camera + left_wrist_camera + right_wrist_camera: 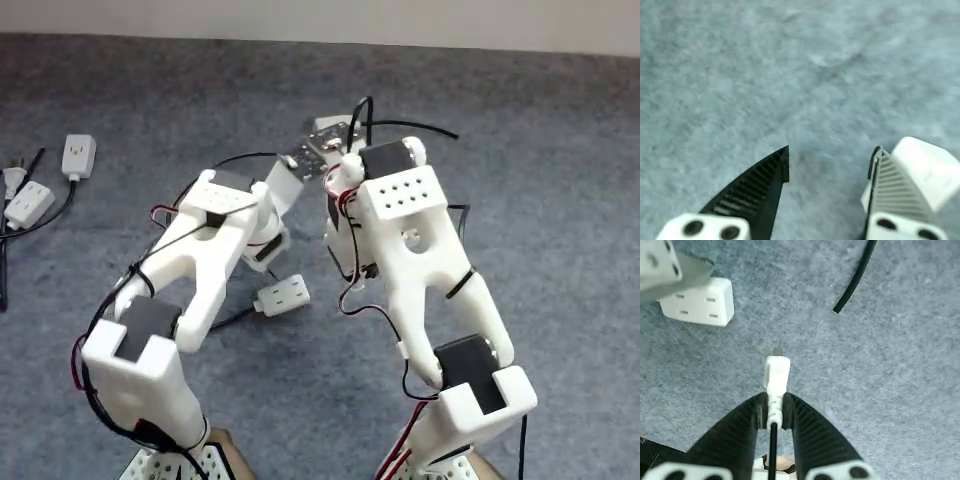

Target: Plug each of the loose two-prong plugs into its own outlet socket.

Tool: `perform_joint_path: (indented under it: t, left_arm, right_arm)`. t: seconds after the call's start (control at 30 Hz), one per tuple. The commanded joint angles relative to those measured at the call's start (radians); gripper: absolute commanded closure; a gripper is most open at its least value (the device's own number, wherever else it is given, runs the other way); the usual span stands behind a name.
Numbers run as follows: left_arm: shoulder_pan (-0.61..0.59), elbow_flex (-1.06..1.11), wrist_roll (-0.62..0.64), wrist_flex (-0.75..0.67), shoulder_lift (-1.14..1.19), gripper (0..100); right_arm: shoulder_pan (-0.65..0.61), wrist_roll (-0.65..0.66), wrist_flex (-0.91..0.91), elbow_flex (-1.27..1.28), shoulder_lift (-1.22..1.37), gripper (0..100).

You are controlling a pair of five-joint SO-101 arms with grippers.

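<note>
Pinching plug (pixel 776 372) in right hand (pixel 774 402), angled down | left hand (pixel 831 152) apart beside outlet socket (pixel 922 170)

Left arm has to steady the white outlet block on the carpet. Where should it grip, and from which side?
Probably the outlet block's two long side walls, from above: it lies flat, a low box, and the slotted face must stay free. The open left gripper has it outside one finger, so shift sideways first.

3 outlet sockets (pixel 281 295) (pixel 78 155) (pixel 28 203), 2 arms (pixel 200 260) (pixel 420 250)
</note>
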Motion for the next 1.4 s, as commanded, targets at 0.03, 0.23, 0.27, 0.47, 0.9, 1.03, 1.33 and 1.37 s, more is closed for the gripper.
perform_joint_path:
  t: [0.03,0.23,0.27,0.47,0.9,1.03,1.33,1.37]
  left_arm:
    - [0.053,0.018,0.034,0.092,-0.104,72]
    - [0.091,0.151,0.049,0.021,-0.117,72]
    - [0.088,0.168,0.049,0.006,-0.117,72]
    - [0.087,0.223,0.048,-0.023,-0.127,73]
    - [-0.400,-0.008,0.325,-0.190,-0.117,73]
    - [-0.538,0.058,0.350,-0.242,-0.127,73]
    - [-0.624,0.170,0.272,-0.393,-0.117,73]
    - [-0.616,0.179,0.272,-0.402,-0.117,73]
  right_arm:
    - [0.019,0.011,0.015,-0.004,-0.042,99.1]
    - [0.019,0.011,0.016,-0.004,-0.042,99.1]
    - [0.019,0.012,0.016,-0.004,-0.042,99.1]
    - [0.019,0.014,0.016,-0.002,-0.042,99.1]
    - [-0.108,-0.235,0.015,-0.013,-0.041,99.1]
    - [-0.168,-0.258,-0.005,-0.016,0.012,99.1]
    - [-0.240,-0.287,0.015,-0.016,0.134,99.1]
    - [-0.242,-0.290,0.015,-0.016,0.125,99.1]
